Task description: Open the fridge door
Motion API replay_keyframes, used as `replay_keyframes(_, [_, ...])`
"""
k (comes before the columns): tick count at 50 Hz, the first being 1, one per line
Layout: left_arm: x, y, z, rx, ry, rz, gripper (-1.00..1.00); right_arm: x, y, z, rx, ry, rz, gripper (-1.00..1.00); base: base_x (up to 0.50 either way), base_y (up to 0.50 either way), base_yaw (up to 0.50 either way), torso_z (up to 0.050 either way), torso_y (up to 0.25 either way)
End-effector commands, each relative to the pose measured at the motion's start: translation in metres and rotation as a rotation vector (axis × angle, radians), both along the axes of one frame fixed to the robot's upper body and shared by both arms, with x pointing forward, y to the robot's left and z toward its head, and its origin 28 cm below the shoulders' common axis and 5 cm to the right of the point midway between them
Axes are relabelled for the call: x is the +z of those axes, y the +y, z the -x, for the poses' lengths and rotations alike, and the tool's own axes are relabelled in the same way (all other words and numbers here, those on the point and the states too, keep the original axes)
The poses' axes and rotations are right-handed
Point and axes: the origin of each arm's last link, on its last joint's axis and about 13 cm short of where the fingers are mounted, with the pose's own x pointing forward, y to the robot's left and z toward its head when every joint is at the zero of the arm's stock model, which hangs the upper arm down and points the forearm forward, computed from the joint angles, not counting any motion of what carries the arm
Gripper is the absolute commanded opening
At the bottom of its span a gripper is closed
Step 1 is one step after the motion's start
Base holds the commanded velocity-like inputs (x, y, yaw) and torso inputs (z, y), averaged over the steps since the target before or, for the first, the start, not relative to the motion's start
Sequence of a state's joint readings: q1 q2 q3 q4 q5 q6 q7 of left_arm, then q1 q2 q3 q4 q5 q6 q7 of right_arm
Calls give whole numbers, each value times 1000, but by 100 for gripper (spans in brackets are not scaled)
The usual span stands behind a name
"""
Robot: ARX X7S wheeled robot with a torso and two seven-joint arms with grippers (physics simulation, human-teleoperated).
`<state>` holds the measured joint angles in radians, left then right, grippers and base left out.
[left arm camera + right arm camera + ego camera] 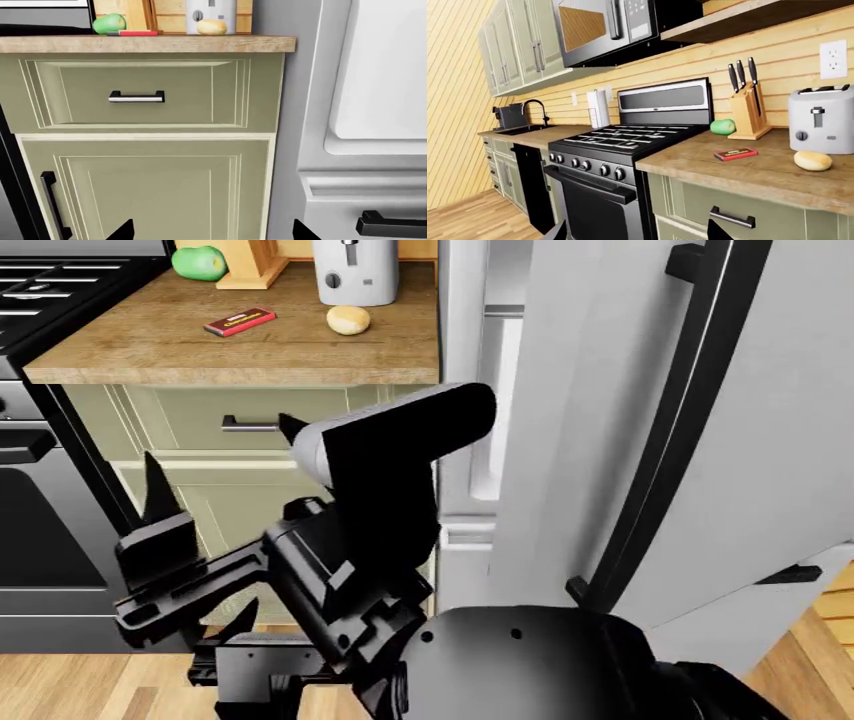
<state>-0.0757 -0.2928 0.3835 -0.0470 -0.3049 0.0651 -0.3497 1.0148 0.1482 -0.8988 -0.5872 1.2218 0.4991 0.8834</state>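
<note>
The fridge door [761, 420] is a pale grey-white panel on the right of the head view, swung out toward me. Its long black vertical bar handle [643, 430] runs down its left side, and a gap [501, 390] shows beside the fridge body. My left gripper [200, 555] hangs open and empty in front of the green cabinet, well left of the handle. In the left wrist view its two black fingertips [123, 231] frame the cabinet door, with the fridge's pale front [380, 75] to one side. My right gripper [639, 231] is open and empty, facing the stove.
A wooden counter [160, 350] carries a green apple [199, 261], a red bar [239, 321], a yellowish lump [348, 319] and a toaster [356, 270]. The black stove [600, 165] stands left of the green cabinet [147, 185]. Low on the fridge is the freezer drawer handle [390, 225].
</note>
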Motion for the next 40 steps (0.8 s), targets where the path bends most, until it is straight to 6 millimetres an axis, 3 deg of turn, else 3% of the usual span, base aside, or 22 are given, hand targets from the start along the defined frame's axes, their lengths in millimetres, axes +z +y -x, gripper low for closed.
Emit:
replay_keyframes(1, [0,0,0,0,-1,3,100,6,12,-3,-101,17,24,100,0,0,0,0,0])
replay_keyframes(15, [0,0,0,1,-3,6,100,6,28,-10,-327,-48,234,100,0,0,0,0,0])
replay_keyframes(24, [1,0,0,1,-5,6,100,13,34,-18,-401,-17,209,100,0,0,0,0,0])
replay_keyframes(27, [2,0,1,1,-6,8,100,16,37,-21,-449,-107,208,100,0,0,0,0,0])
replay_keyframes(40, [2,0,0,0,-10,13,100,10,49,-29,-590,-146,310,100,0,0,0,0,0])
